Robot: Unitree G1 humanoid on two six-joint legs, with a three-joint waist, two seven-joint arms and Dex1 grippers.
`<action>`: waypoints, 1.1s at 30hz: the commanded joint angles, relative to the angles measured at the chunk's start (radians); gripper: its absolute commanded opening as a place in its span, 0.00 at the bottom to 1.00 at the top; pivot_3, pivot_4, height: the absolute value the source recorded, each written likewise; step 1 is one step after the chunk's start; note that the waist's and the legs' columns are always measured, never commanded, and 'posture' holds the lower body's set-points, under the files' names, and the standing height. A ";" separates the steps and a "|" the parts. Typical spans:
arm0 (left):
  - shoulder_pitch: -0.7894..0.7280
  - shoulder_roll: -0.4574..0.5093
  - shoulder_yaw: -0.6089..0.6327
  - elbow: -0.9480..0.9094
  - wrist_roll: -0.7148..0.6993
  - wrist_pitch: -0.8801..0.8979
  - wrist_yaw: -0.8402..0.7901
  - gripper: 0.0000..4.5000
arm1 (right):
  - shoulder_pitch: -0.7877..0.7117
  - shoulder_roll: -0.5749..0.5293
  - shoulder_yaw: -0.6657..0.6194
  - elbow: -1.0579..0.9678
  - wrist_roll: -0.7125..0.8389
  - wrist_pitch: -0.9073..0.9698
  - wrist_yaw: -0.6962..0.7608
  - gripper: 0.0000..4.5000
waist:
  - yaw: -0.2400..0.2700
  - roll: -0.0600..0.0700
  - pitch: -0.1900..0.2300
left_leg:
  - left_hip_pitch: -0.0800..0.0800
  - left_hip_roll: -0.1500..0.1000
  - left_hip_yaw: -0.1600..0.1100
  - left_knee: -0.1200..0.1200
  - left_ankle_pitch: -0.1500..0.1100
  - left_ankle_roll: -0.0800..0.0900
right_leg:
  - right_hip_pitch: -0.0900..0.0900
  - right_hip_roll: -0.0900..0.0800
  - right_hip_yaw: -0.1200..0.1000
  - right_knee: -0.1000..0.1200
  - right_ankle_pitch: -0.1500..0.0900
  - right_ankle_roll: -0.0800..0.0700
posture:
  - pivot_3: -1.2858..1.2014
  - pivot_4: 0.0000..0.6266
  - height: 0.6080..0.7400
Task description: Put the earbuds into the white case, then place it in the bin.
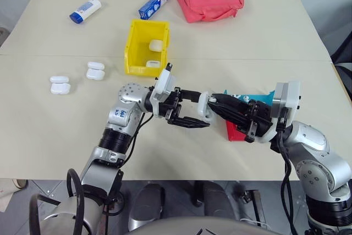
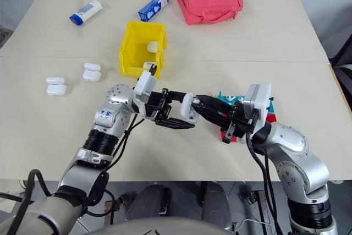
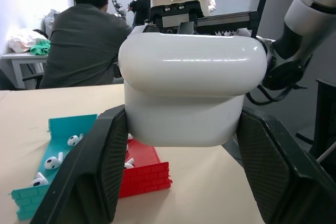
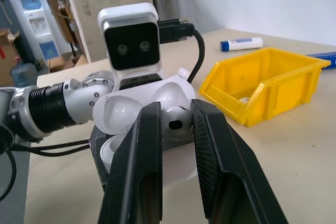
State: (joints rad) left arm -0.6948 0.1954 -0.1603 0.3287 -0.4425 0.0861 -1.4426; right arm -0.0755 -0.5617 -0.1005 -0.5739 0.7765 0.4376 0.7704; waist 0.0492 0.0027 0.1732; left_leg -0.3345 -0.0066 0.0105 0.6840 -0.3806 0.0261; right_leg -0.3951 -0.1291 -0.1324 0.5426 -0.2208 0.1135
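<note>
Two grippers meet above the tabletop (image 1: 264, 42): the left gripper (image 1: 192, 115) clamps the white case (image 3: 191, 95), lid open, and the right gripper (image 4: 176, 129) pinches an earbud (image 4: 178, 121) at its mouth. Behind them stands the bin (image 1: 135, 45) with two more cases inside; teal tray (image 3: 58, 145) holds other earbuds.

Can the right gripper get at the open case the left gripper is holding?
Probably yes: the right gripper is already at the white case clamped in the left gripper, with nothing between them.
</note>
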 commanded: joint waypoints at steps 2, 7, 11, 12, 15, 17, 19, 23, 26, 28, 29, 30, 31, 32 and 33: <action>-0.046 -0.016 0.053 -0.037 -0.048 -0.047 0.001 0.61 | -0.004 -0.061 0.030 0.030 -0.036 0.059 0.007 0.10 | 0.000 0.000 0.000 | 0.000 0.000 0.000 0.000 0.000 0.000 | 0.000 0.000 0.000 0.000 0.000 0.000 | 0.52 0.24 1.00; -0.049 -0.017 0.044 -0.021 -0.038 -0.064 -0.001 0.61 | -0.064 -0.095 0.041 0.024 -0.023 0.089 0.003 0.31 | 0.001 0.000 0.000 | 0.000 0.000 0.000 0.000 0.000 0.000 | 0.000 0.000 0.000 0.000 0.000 0.000 | 0.52 0.24 1.00; -0.050 -0.018 0.039 -0.010 -0.029 -0.065 -0.003 0.61 | -0.112 -0.101 0.031 0.009 -0.016 0.104 -0.016 0.45 | 0.001 0.000 0.000 | 0.000 0.000 0.000 0.000 0.000 0.000 | 0.000 -0.001 0.000 0.000 0.000 0.000 | 0.52 0.24 1.00; -0.051 -0.018 0.039 -0.008 -0.027 -0.065 -0.004 0.61 | -0.124 -0.105 0.027 0.003 -0.013 0.111 -0.020 0.45 | 0.001 0.000 0.000 | 0.000 0.000 0.000 0.000 0.000 0.000 | 0.000 0.000 0.000 0.000 0.000 0.000 | 0.52 0.24 1.00; -0.052 -0.015 0.037 -0.001 -0.023 -0.063 -0.007 0.61 | -0.145 -0.118 0.011 -0.010 -0.005 0.129 -0.026 0.45 | 0.001 0.000 0.000 | 0.000 0.000 0.000 0.000 0.000 0.000 | 0.000 -0.001 0.000 0.000 0.000 0.000 | 0.52 0.24 1.00; -0.055 -0.014 0.037 0.006 -0.020 -0.061 -0.007 0.61 | -0.148 -0.131 -0.002 -0.020 -0.001 0.141 -0.030 0.45 | 0.001 0.000 0.000 | 0.000 0.000 0.000 0.000 0.000 0.000 | 0.000 -0.001 0.000 0.000 0.000 0.000 | 0.52 0.24 1.00; -0.059 -0.012 0.039 0.017 -0.017 -0.065 -0.008 0.61 | -0.143 -0.147 -0.021 -0.031 0.008 0.154 -0.033 0.45 | 0.002 0.000 0.000 | 0.000 0.000 0.000 0.000 0.000 0.000 | 0.000 -0.001 0.000 0.000 0.000 0.000 | 0.52 0.24 1.00; -0.067 -0.010 0.043 0.045 -0.009 -0.073 -0.006 0.61 | -0.107 -0.196 -0.095 -0.072 0.044 0.187 -0.037 0.45 | 0.005 0.000 0.000 | -0.001 0.000 -0.001 0.000 0.000 0.000 | 0.000 -0.001 -0.001 0.000 0.000 0.000 | 0.52 0.24 1.00; -0.076 -0.014 0.043 0.068 -0.005 -0.085 -0.007 0.61 | -0.075 -0.231 -0.145 -0.095 0.074 0.211 -0.037 0.45 | 0.004 0.000 0.000 | 0.000 0.000 0.000 0.000 0.000 0.001 | 0.000 -0.001 0.000 -0.001 0.000 0.000 | 0.52 0.24 1.00; -0.080 -0.017 0.044 0.080 -0.003 -0.092 -0.007 0.61 | -0.050 -0.248 -0.179 -0.113 0.088 0.228 -0.046 0.45 | 0.004 0.000 0.000 | 0.000 0.000 0.000 0.000 0.000 0.001 | 0.000 -0.001 -0.001 -0.001 0.000 0.000 | 0.52 0.24 1.00; -0.080 -0.018 0.045 0.083 -0.001 -0.097 -0.005 0.61 | -0.031 -0.257 -0.202 -0.125 0.094 0.238 -0.053 0.45 | 0.004 0.000 0.000 | -0.001 0.000 0.000 0.000 0.000 0.001 | 0.000 -0.001 -0.001 -0.001 0.000 0.000 | 0.52 0.24 1.00; -0.081 -0.019 0.047 0.085 0.000 -0.100 -0.004 0.61 | -0.010 -0.266 -0.229 -0.138 0.102 0.248 -0.060 0.45 | 0.005 0.000 0.000 | -0.001 0.000 0.000 0.000 0.000 0.001 | 0.000 -0.001 -0.001 -0.001 0.000 0.000 | 0.52 0.24 1.00; -0.082 -0.018 0.050 0.088 0.000 -0.101 -0.003 0.61 | 0.014 -0.273 -0.260 -0.151 0.111 0.257 -0.069 0.45 | 0.005 0.000 0.000 | -0.001 0.000 0.000 0.000 0.000 0.001 | 0.000 -0.001 -0.001 -0.001 0.000 0.000 | 0.52 0.24 1.00; -0.081 -0.017 0.051 0.088 0.000 -0.102 -0.002 0.61 | 0.045 -0.280 -0.298 -0.164 0.120 0.267 -0.078 0.45 | 0.006 0.000 0.000 | -0.001 0.000 0.000 0.000 0.000 0.001 | 0.000 -0.001 -0.001 -0.001 0.000 0.000 | 0.52 0.24 1.00; -0.079 -0.013 0.053 0.090 0.000 -0.104 -0.003 0.61 | 0.100 -0.285 -0.357 -0.180 0.123 0.280 -0.081 0.45 | 0.009 0.000 0.000 | -0.001 0.000 0.000 0.000 0.000 0.001 | 0.000 -0.001 -0.001 -0.001 0.000 0.000 | 0.52 0.24 1.00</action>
State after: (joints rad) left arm -0.7615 0.1774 -0.1259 0.4258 -0.4376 -0.0037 -1.4434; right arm -0.0044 -0.8287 -0.3779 -0.7108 0.8745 0.7051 0.7022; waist 0.0582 0.0025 0.1732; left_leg -0.3354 -0.0068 0.0099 0.6840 -0.3811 0.0269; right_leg -0.3949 -0.1306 -0.1334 0.5415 -0.2207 0.1136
